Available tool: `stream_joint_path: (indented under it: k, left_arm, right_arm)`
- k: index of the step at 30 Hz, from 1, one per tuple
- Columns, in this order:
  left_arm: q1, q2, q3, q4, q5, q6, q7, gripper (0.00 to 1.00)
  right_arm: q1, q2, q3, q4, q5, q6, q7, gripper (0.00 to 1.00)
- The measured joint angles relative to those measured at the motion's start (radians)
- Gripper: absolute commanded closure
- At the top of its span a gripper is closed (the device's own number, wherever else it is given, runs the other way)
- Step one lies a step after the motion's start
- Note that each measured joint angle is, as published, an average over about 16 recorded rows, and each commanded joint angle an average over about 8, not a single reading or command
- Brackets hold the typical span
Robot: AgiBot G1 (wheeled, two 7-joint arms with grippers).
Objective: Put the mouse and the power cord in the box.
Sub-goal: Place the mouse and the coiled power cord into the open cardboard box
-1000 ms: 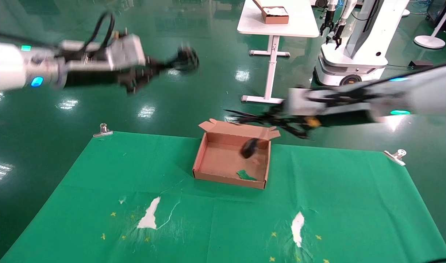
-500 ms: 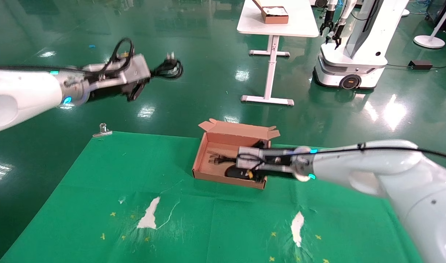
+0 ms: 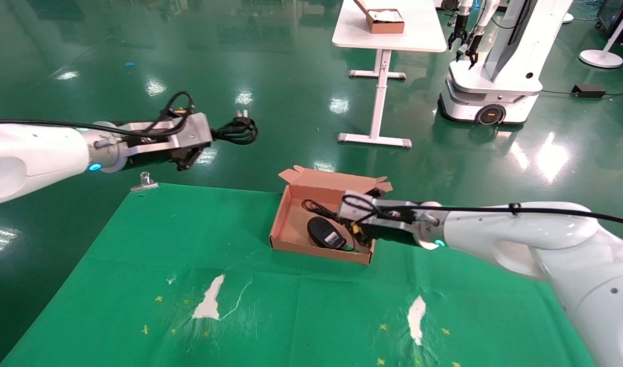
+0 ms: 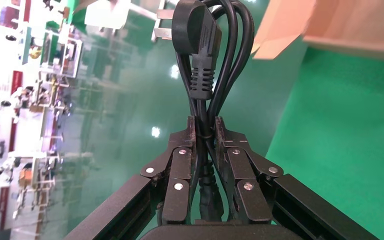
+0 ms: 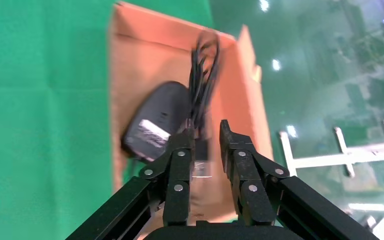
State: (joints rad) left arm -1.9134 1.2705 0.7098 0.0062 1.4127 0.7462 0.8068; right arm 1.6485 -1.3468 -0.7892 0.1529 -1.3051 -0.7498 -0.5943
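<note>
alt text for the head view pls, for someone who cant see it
The mouse lies label-up in the open cardboard box on a green cloth, the right gripper at the box's right side. The left gripper, up over the floor to the left, holds the looped power cord.

Black oval mouse (image 3: pixel 326 233) with pale label facing up, lying inside the shallow brown cardboard box (image 3: pixel 291 214), thin bundled cable beside it. Box open on green cloth, flap lid up. Thick black looped power cord (image 3: pixel 236 130) with pronged plug, held aloft well left of the box.
</note>
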Motion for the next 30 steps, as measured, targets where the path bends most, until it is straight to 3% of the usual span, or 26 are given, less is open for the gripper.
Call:
stream_joint_path:
  k: [9,15,20,26,27,30]
  left_arm:
    - [0.060,0.063,0.005,-0.053,-0.001,0.015,-0.010,1.00]
    - [0.125,0.091,0.013,-0.130,-0.021,0.045,-0.040,1.00]
    - [0.175,0.098,0.038,-0.211,-0.039,0.052,-0.082,1.00]
    - [0.207,0.102,0.098,-0.295,-0.046,0.005,-0.139,0.99]
    - [0.210,0.102,0.109,-0.307,-0.047,-0.007,-0.148,0.93]
    - [0.217,0.104,0.142,-0.339,-0.045,-0.039,-0.167,0.56]
  right_arm:
    - [0.081,0.063,-0.002,-0.045,-0.004,0.093,-0.087,0.00]
    - [0.169,0.169,-0.008,-0.071,-0.021,0.088,-0.172,0.00]
    - [0.232,0.284,-0.005,-0.081,-0.020,-0.010,-0.221,0.00]
    - [0.281,0.410,-0.001,-0.082,-0.011,-0.219,-0.255,0.00]
    - [0.287,0.428,0.000,-0.081,-0.010,-0.255,-0.259,0.00]
    - [0.301,0.469,0.000,-0.080,-0.007,-0.349,-0.267,0.00]
